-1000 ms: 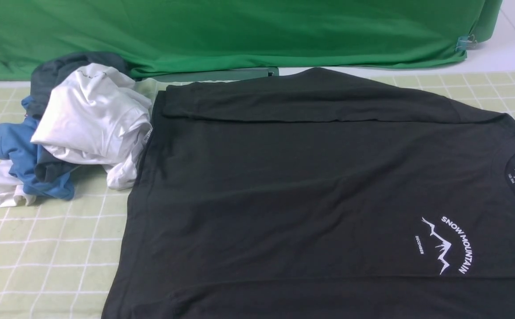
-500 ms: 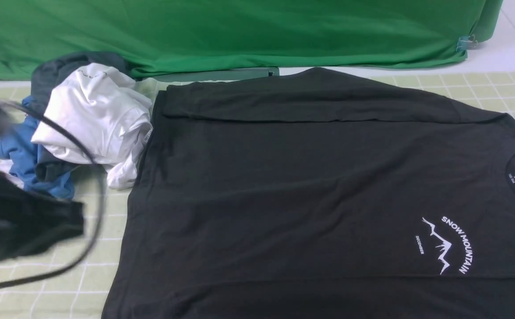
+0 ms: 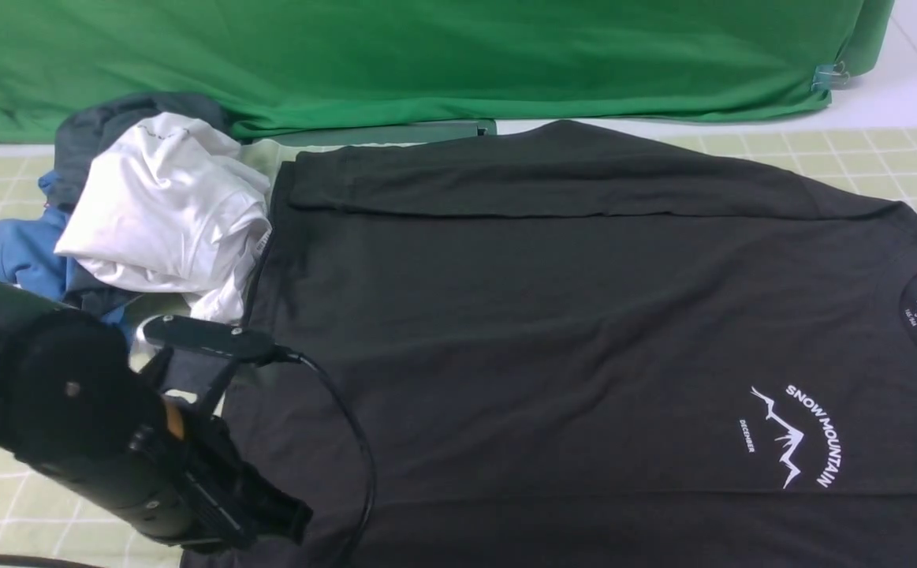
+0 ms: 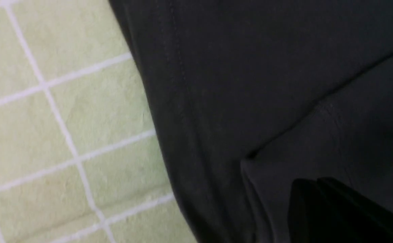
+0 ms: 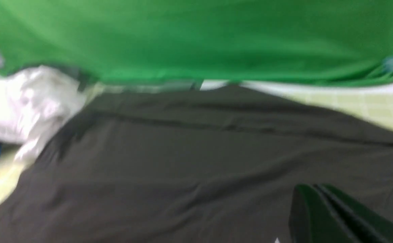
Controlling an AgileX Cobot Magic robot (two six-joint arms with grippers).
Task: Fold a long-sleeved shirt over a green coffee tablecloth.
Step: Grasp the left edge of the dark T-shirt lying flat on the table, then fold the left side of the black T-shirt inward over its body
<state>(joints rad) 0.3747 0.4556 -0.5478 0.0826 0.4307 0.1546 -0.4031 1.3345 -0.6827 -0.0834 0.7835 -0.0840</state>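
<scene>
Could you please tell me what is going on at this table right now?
The robot is working on folding a black long-sleeved shirt laid over a pale green checked tablecloth. Both sleeves lie folded in along the body, which is otherwise spread out flat. The left claw is over the hem end, and the right claw is shut with nothing visible in it. A white garment and a blue one lie bunched beyond the hem.

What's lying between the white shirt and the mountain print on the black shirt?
Only the black shirt's own fabric, slightly creased, lies between white shirt and print, in the front view.
</scene>
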